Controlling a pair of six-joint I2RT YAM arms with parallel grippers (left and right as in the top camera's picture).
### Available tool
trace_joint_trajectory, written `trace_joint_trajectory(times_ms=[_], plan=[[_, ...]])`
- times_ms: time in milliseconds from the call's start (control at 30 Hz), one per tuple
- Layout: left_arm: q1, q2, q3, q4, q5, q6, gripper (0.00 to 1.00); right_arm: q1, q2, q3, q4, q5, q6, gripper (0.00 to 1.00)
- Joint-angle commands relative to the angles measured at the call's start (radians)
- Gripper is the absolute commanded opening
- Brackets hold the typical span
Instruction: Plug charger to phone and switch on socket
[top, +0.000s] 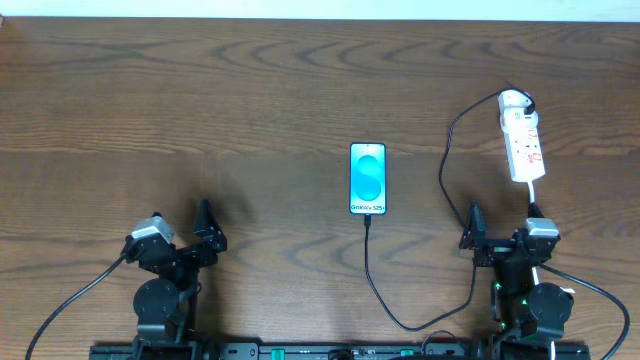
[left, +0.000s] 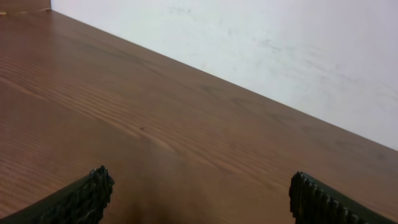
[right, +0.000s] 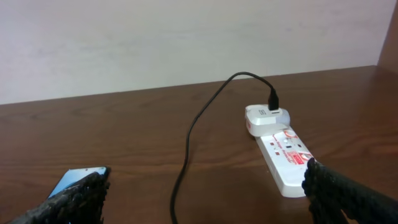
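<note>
The phone lies flat at mid-table, its blue-cyan screen up; its corner also shows in the right wrist view. The charger, a thin black cable, meets the phone's near edge and looks plugged in. It loops down and right, then up to a white adapter on the socket's far end. The white socket lies at the right, and also shows in the right wrist view. My right gripper is open and empty, just short of the socket. My left gripper is open and empty over bare wood.
The socket's white cord runs from its near end toward my right arm. A pale wall stands behind the table's far edge. The brown wooden table stretches bare to the left and back.
</note>
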Motion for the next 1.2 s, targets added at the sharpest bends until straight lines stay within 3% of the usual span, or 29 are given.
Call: trace_joint_trajectory(times_ms=[0, 167, 1167], plan=[[0.005, -0.002, -0.006, 0.001, 0.009, -0.005, 0.93, 0.006, -0.010, -0.003, -0.001, -0.024, -0.060, 0.99], [0.005, -0.002, -0.006, 0.001, 0.009, -0.005, 0.93, 0.006, -0.010, -0.003, -0.001, -0.035, -0.114, 0.99], [0.005, -0.002, -0.006, 0.001, 0.009, -0.005, 0.93, 0.006, -0.010, -0.002, -0.002, -0.032, -0.111, 0.99]])
